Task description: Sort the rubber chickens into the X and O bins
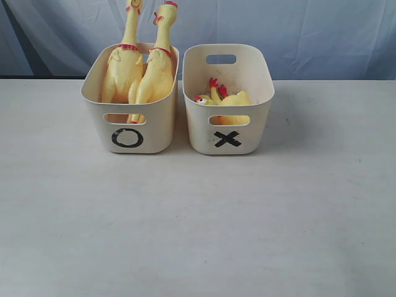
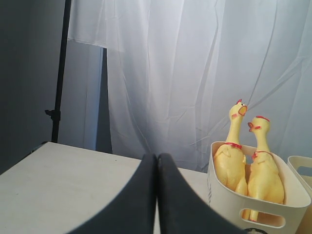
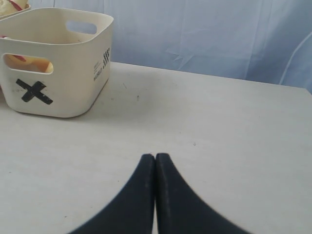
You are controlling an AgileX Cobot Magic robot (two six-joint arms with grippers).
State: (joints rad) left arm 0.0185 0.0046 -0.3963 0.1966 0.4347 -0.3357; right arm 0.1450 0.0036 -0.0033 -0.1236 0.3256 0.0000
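Note:
Two long yellow rubber chickens (image 1: pixel 141 68) stand upright in the cream O bin (image 1: pixel 130 133), necks rising above its rim; the left wrist view shows these chickens (image 2: pixel 246 170) too. Small rubber chickens (image 1: pixel 224 101) lie inside the X bin (image 1: pixel 228 137), which stands just right of the O bin. The X bin (image 3: pixel 63 83) also shows in the right wrist view. My left gripper (image 2: pixel 156 158) is shut and holds nothing, off to the side of the O bin (image 2: pixel 253 207). My right gripper (image 3: pixel 155 158) is shut and empty over bare table, away from the X bin. Neither gripper appears in the exterior view.
The bins stand side by side at the back middle of a pale table (image 1: pixel 198 223). A bluish-white curtain (image 1: pixel 309 31) hangs behind it. A dark stand pole (image 2: pixel 59 73) rises beyond the table's far side in the left wrist view.

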